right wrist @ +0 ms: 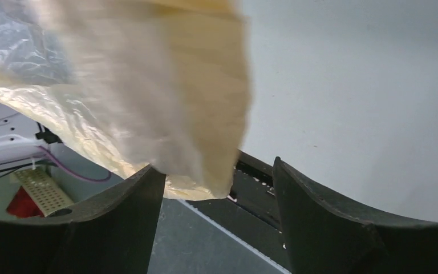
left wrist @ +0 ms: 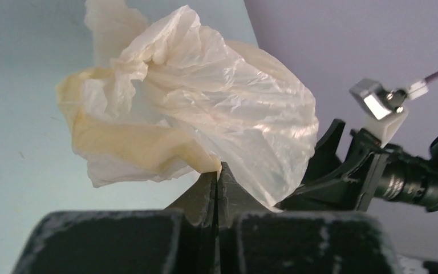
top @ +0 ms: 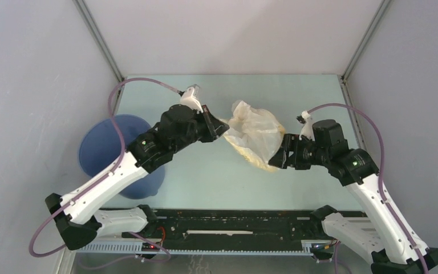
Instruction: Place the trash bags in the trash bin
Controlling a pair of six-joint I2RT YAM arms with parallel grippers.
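Bag (top: 255, 132): crumpled cream film with a yellower rim, held between the two arms over the middle of the bench (top: 205, 177), toward its far side. Whether its lowest part touches the bench is unclear.
Left fingers (left wrist: 217, 188): pressed together on a fold at the bag's left edge.
Right fingers (top: 279, 155): spread apart at the bag's near right corner. In the wrist view the film droops across the gap between them, but whether it touches either one cannot be told.
Bin (top: 100, 145): blue, on the left side of the bench, well apart from the bag.
In the way: the left arm (top: 114, 177) lies across the bin's right side and hides part of it. Its purple cable (top: 113, 114) loops over the bin's far part.
Around: grey walls (top: 34, 68) close the bench on the left, far and right sides. A black rail (top: 234, 225) runs along the near edge between the arm bases.
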